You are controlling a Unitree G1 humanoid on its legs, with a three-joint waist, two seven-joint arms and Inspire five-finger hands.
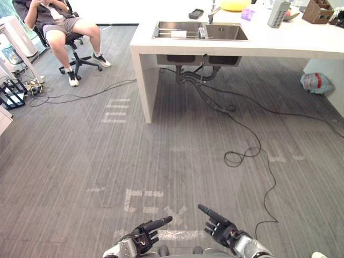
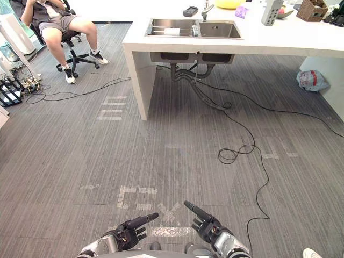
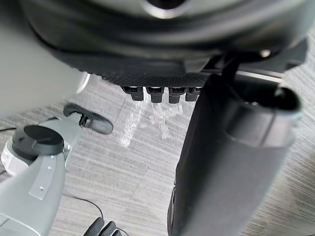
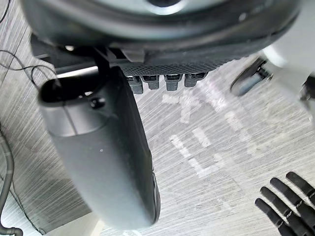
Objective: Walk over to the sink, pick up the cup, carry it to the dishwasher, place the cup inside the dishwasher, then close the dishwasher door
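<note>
Steel sink (image 1: 228, 33) sits sunk in the white counter (image 1: 301, 40), two basins side by side. A small grey thing (image 1: 202, 33) stands upright at the divider, too small to make out.

What lies in the sink (image 1: 226, 32) is too small to tell. The seated person (image 1: 59, 24) and a yellow thing (image 1: 235, 4) on the desk (image 1: 301, 40) are cut by the top edge.

The left hand (image 3: 157, 49) hung over the grey plank floor (image 3: 123, 182), fingers (image 3: 155, 92) straight, thumb (image 3: 231, 162) standing out, above pale tape marks (image 3: 132, 125); the right hand (image 3: 104, 229) showed nearby.
</note>
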